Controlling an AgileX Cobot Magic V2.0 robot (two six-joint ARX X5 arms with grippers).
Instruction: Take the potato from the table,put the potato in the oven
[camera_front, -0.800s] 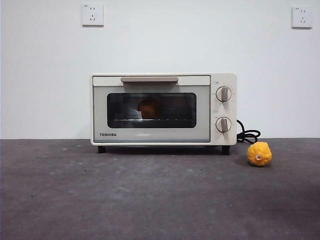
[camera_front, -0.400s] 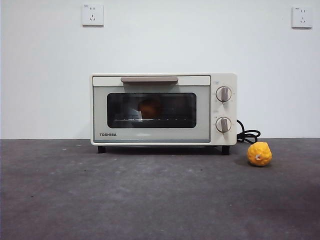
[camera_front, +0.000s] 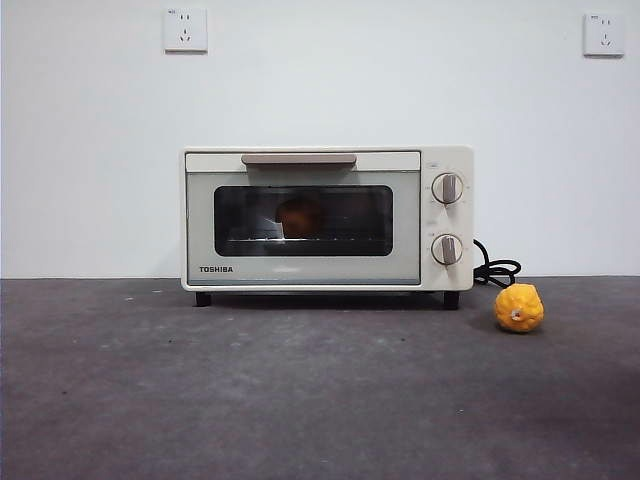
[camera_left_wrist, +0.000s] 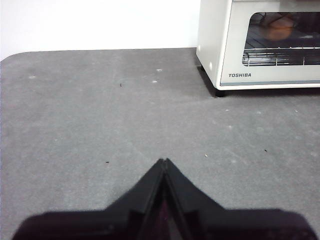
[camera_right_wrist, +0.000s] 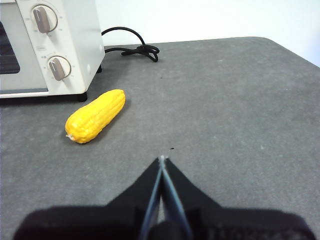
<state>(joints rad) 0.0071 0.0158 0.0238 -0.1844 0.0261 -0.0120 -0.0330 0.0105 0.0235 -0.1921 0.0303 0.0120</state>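
The cream-white TOSHIBA oven (camera_front: 327, 218) stands at the back of the dark grey table (camera_front: 300, 400) with its door closed. Behind the dark glass the brownish-orange potato (camera_front: 299, 216) rests on the wire rack; the left wrist view also shows the potato (camera_left_wrist: 279, 31) through the window of the oven (camera_left_wrist: 260, 45). My left gripper (camera_left_wrist: 163, 162) is shut and empty, low over bare table well in front of the oven's left side. My right gripper (camera_right_wrist: 161, 160) is shut and empty too, over the table to the right of the oven (camera_right_wrist: 47, 45).
A bumpy yellow corn cob (camera_right_wrist: 95, 116) lies on the table by the oven's right front foot; head-on, the corn cob (camera_front: 519, 308) looks like a round lump. A black power cord (camera_right_wrist: 131, 47) coils behind it. Two wall sockets (camera_front: 185, 30) sit high on the white wall.
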